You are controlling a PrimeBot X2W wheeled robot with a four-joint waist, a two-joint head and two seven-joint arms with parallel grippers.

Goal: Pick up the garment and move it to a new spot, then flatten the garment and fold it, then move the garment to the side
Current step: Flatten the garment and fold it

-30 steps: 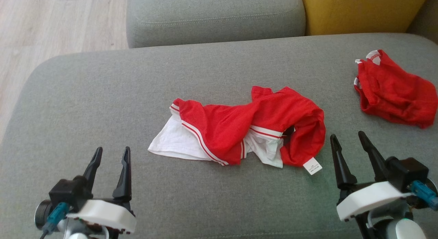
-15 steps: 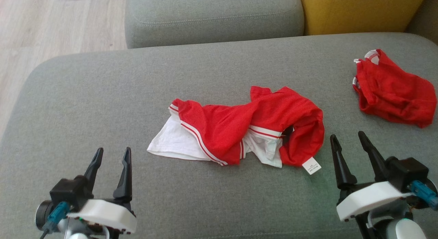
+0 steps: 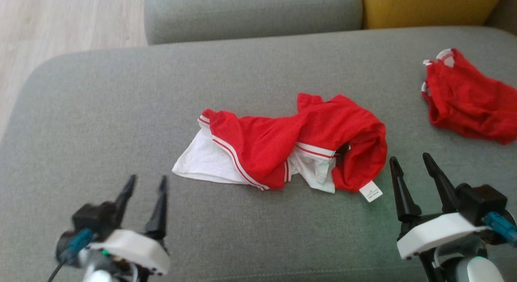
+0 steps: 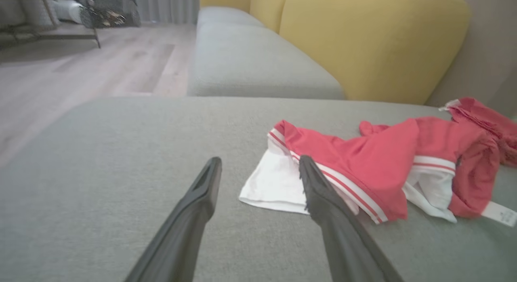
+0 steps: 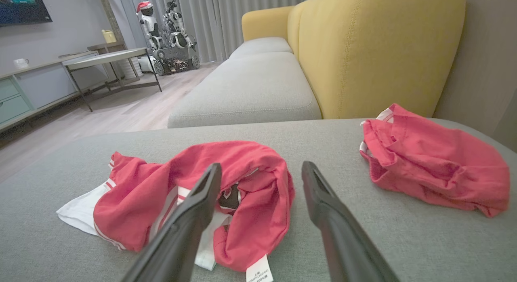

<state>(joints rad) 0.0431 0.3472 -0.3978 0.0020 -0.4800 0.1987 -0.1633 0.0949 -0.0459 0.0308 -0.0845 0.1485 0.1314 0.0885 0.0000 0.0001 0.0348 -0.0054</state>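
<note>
- The garment (image 3: 282, 148) is lying crumpled near the middle of the grey sofa seat (image 3: 121, 96), with its red body bunched over itself and the striped trim showing along the folds.
- One white sleeve (image 3: 202, 165) is spreading flat toward the robot's left, and a small white tag (image 3: 370, 192) is sticking out at the near right end of the heap.
- The left tool (image 3: 148, 177) is hanging at the lower left of the head view, looking blurred there. Its two dark fingers are standing spread with nothing between them, near the white sleeve but apart from it.
- In the left wrist view, one finger is overlapping the sleeve's edge, and contact cannot be told from that angle.
- The right tool (image 3: 409, 157) is hanging at the lower right, its fingers spread and empty, just beside the tag end of the garment without touching it.
- A smaller red garment (image 3: 468, 100) is lying well apart at the far right of the seat.
- A yellow backrest (image 3: 424, 7) is rising behind the seat, and a pale wooden floor (image 3: 60, 23) is showing at the far left.
</note>
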